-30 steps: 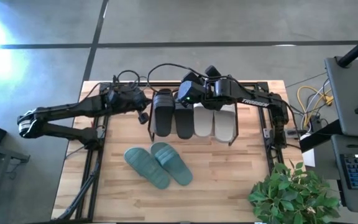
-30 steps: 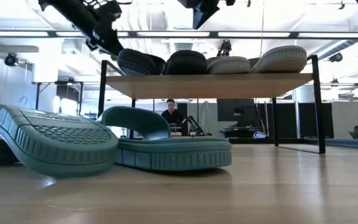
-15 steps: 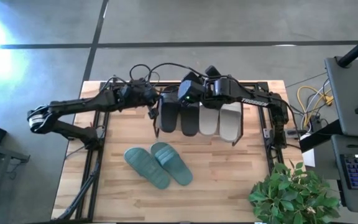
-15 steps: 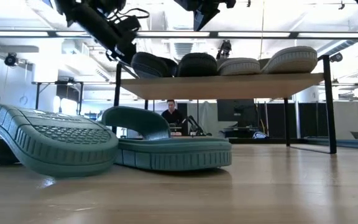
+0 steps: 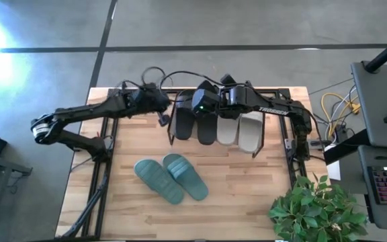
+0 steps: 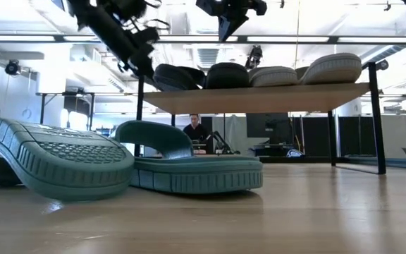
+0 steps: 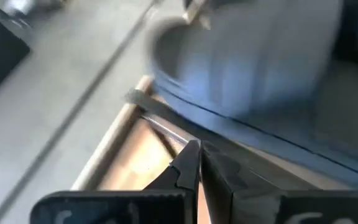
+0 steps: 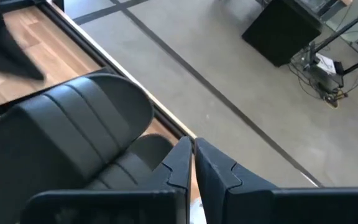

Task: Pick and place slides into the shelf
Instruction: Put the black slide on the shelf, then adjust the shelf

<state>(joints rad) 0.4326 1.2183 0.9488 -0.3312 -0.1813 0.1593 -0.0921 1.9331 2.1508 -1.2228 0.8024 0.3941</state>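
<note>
Black pair and white pair on shelf, teal pair below; both claws pinched empty.

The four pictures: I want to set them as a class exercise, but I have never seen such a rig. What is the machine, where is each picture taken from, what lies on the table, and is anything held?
It is a robot with two dark jointed arms at a wooden table. One picture looks straight down from above, one looks level across the table top, and two come from cameras on the arms' wrists.

On the table stands a low black shelf with a wooden board. On the board lie a black pair and a white pair of slides. The teal pair lies on the table in front, one slide overlapping the other.

The left end effector is at the shelf's left end, beside the black slides. The right end effector hangs over the black pair. Both are shut, and neither seems to hold anything.
</note>
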